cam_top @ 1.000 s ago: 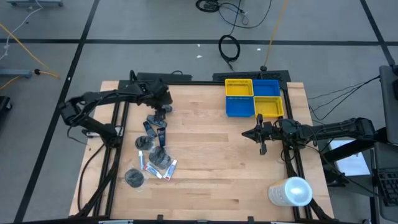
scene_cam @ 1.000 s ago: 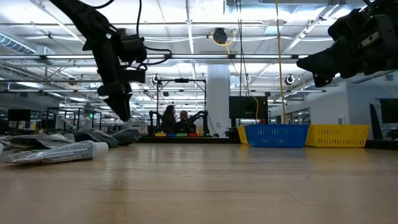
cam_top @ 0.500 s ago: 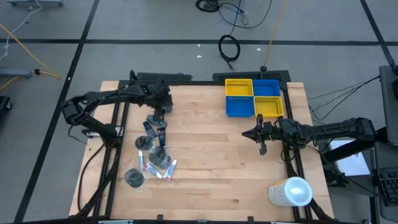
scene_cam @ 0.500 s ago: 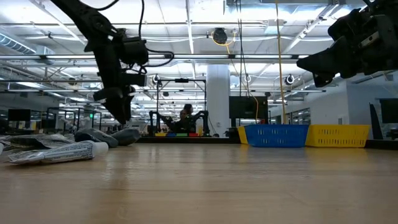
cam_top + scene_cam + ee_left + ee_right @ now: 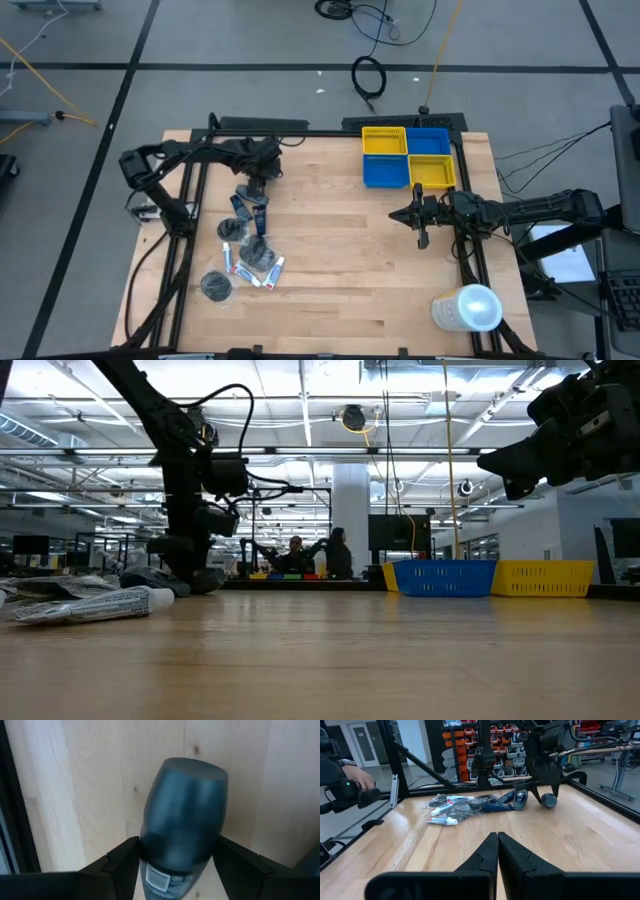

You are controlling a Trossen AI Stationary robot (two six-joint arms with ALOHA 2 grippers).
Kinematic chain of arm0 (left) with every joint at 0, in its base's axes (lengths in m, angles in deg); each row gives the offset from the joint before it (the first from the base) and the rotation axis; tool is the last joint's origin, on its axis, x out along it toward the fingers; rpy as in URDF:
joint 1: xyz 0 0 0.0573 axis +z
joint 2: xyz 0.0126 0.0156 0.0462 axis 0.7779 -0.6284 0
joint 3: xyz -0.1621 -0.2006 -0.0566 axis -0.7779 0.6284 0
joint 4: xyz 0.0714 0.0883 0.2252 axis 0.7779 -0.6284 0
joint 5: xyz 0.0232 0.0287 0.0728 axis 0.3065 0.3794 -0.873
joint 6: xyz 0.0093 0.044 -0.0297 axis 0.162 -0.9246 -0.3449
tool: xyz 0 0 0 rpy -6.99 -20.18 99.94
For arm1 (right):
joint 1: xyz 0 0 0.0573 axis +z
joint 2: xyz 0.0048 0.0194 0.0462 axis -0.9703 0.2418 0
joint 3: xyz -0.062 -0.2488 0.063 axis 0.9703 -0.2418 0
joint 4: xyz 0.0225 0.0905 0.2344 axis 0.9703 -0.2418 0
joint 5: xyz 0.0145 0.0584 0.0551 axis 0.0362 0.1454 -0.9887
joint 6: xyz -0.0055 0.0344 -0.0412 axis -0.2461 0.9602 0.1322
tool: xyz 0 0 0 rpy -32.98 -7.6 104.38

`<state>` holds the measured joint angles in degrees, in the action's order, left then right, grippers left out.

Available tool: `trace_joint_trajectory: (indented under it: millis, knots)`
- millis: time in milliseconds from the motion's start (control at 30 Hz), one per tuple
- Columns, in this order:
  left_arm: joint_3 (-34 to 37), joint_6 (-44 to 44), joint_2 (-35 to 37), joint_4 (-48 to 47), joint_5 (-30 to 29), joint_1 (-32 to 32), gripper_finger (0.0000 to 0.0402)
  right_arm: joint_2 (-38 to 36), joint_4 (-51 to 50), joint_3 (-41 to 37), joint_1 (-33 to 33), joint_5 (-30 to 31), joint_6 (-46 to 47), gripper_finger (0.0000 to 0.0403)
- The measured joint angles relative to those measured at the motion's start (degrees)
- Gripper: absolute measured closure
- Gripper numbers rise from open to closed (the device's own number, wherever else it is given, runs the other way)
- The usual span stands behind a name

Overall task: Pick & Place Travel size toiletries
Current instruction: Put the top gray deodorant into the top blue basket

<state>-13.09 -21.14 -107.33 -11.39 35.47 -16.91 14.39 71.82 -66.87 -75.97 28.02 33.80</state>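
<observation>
Lowered left gripper [image 5: 175,865], rounded dark-grey bottle [image 5: 182,815] (labelled)

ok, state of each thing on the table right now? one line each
left gripper: down at the table, fingers either side of a dark grey bottle
dark grey bottle: lying on its side on the wood
right gripper: shut, empty, hovering near the bins
pile of toiletries: loose on the table
yellow and blue bins: nothing visible inside
white cylinder: upright near the corner
</observation>
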Motion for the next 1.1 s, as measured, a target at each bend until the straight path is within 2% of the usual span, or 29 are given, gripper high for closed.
trace_joint_trajectory:
  millis: [600,700,767,1100]
  knots:
    - [0.26,4.06,-0.74,2.20,4.43,1.28,0.0176,0.00,0.02,0.00,0.02,-0.02,-0.02,0.0399]
    - [0.25,5.39,-0.73,2.57,5.58,1.66,0.0200,0.00,0.02,0.00,0.02,-0.02,0.00,0.0399]
    - [0.24,5.82,-0.72,2.67,6.87,2.07,0.0213,-0.02,0.04,0.00,0.02,-0.02,-0.02,0.0399]
    - [0.26,9.42,-0.76,5.34,14.59,2.95,0.0213,0.00,0.21,0.00,0.02,-0.01,-0.02,0.0399]
